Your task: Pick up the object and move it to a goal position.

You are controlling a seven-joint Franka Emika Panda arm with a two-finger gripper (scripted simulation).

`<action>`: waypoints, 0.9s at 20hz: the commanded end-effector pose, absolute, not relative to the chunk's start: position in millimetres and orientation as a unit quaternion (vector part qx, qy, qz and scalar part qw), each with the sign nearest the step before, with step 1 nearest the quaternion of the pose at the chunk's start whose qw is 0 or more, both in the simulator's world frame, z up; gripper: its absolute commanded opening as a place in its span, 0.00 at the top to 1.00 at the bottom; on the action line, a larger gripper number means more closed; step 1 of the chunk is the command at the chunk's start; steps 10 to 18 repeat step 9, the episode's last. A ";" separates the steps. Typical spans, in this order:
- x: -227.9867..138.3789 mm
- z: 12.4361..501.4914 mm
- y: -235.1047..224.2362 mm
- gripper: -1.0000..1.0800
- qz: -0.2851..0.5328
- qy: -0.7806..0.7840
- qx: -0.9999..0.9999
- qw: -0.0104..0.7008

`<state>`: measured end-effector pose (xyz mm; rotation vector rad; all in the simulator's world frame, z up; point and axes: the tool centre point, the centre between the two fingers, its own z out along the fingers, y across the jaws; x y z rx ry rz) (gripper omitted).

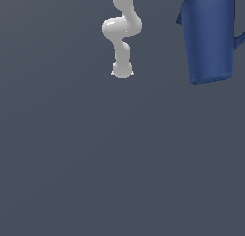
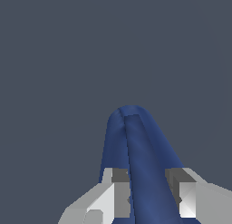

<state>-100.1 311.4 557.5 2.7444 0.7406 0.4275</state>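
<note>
The gripper (image 2: 147,196) pinches the dark blue pitcher (image 2: 142,173) by its handle. In the exterior view the pitcher (image 1: 208,39) sits at two o'clock.

A dark blue, matte, tapering pitcher (image 2: 140,164) sits between the two pale grey, blocky fingers (image 2: 113,196) of the gripper (image 2: 152,193), which press against its handle from nine and three o'clock. Plain grey-blue background surrounds them.
</note>
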 end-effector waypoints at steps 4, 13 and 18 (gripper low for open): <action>-113.4 565.5 306.0 1.00 0.149 0.255 0.946 0.133; -118.9 567.8 303.4 1.00 0.149 0.255 0.946 0.133; -118.9 567.8 303.4 1.00 0.149 0.255 0.946 0.133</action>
